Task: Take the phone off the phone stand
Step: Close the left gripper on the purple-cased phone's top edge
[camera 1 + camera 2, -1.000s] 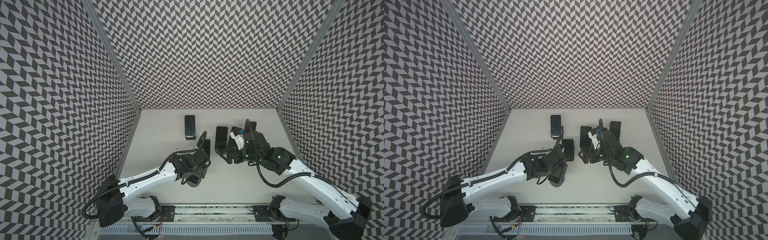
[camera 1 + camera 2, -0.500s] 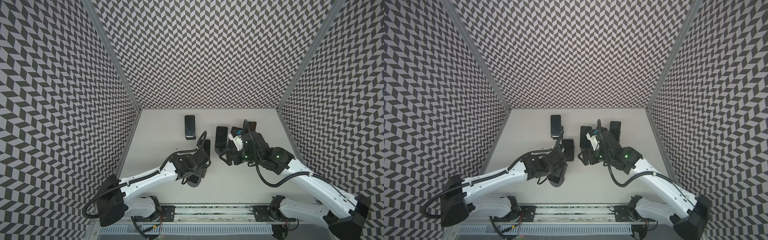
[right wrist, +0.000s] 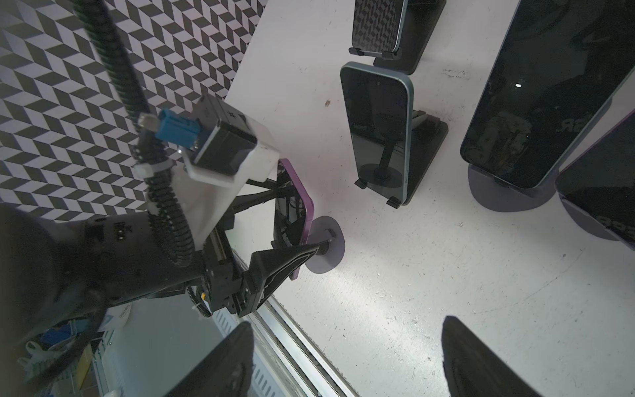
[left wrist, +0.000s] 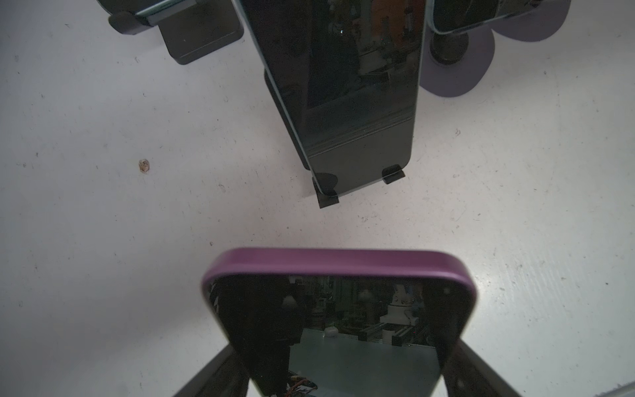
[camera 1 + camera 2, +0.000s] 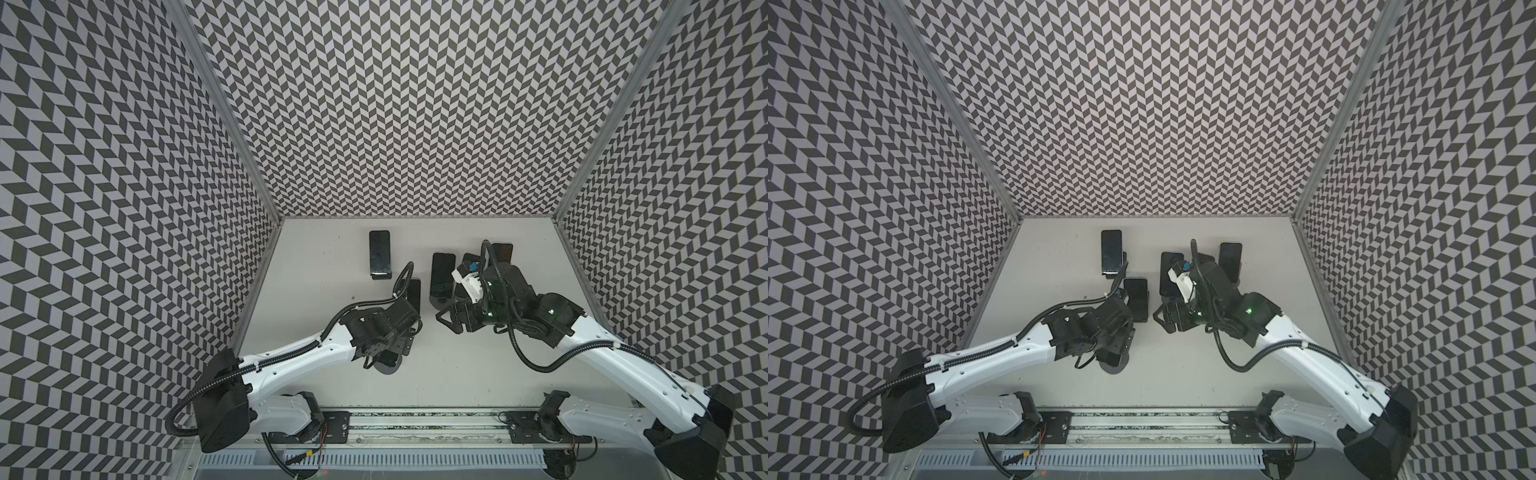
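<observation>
A purple-cased phone (image 4: 338,309) with a dark screen stands on a phone stand with a round grey-purple base (image 3: 326,244), near the table's front left. My left gripper (image 4: 343,354) is shut on the phone, one finger against each long side. In the right wrist view one left finger (image 3: 285,261) lies across the phone's (image 3: 302,213) edge. In both top views the left wrist covers much of the phone, and only part of it and the base (image 5: 388,368) (image 5: 1115,365) show. My right gripper (image 3: 347,361) (image 5: 451,322) is open over bare table to the right, holding nothing.
Several other dark phones stand on stands behind. A blue-edged one on a black stand (image 4: 350,103) (image 5: 413,295) is just beyond the held phone. Others are at the back left (image 5: 380,255), the middle (image 5: 442,274) and the back right (image 5: 502,251). Patterned walls enclose three sides.
The left jaws have narrowed onto the purple phone. The right gripper has closed partway and shifted slightly left.
</observation>
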You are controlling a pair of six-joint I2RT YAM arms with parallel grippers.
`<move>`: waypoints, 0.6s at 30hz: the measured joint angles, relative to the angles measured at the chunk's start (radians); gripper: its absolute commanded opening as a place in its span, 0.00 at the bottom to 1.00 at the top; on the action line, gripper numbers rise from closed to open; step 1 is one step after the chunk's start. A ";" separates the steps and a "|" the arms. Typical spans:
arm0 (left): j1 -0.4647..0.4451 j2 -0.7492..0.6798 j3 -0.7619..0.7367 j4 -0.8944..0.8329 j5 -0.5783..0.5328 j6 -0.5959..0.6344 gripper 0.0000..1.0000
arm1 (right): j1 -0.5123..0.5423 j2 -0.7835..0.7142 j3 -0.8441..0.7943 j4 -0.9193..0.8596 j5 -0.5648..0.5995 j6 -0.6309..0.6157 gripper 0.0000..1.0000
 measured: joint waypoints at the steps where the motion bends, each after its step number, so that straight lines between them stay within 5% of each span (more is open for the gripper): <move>1: 0.000 0.000 0.000 0.000 0.000 0.000 0.84 | 0.000 0.005 0.000 0.000 0.000 -0.005 0.83; 18: 0.000 0.000 0.000 -0.005 -0.009 -0.017 0.81 | 0.000 0.026 0.000 0.001 0.000 -0.044 0.83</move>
